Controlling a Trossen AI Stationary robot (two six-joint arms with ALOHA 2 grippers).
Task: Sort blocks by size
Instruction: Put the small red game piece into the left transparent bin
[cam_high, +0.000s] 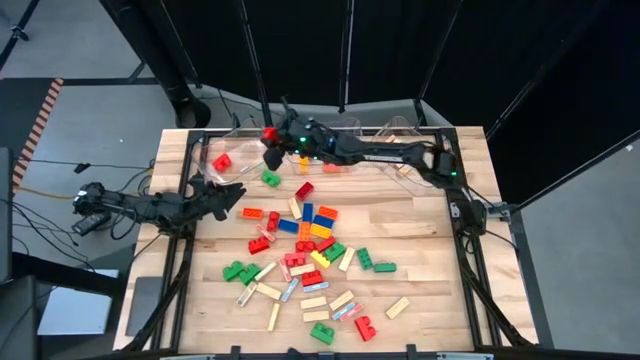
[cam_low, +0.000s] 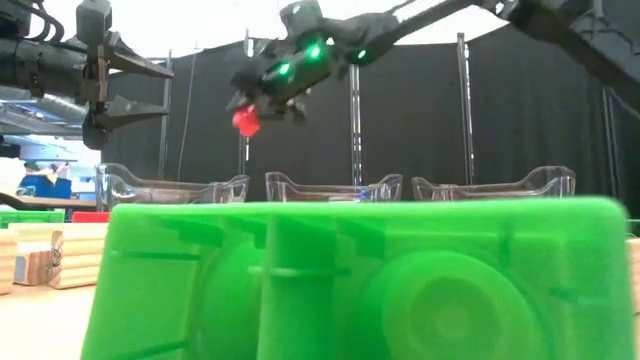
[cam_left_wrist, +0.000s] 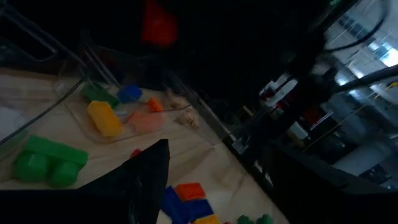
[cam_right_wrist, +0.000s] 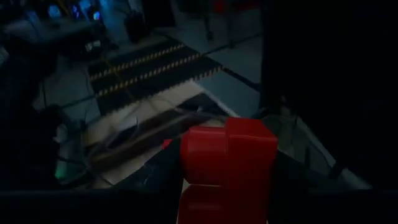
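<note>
Red brick (cam_high: 268, 133) pinched in your right gripper (cam_high: 268, 138), raised over the left bin (cam_high: 205, 160), its rim at 8 o'clock. Left gripper (cam_high: 232, 193) spread, waiting near the pile.

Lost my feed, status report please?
Right gripper shut on red block, raised over the far-left bin. Left gripper open, waiting beside it. Nothing blocking.

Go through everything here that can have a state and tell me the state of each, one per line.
right gripper: shut on the red block, raised above the far-left bin
left gripper: open, empty, raised over the table's left side
far-left bin: holds one red brick
middle bin: holds a few blocks
loose blocks: scattered on the table, unsorted
</note>
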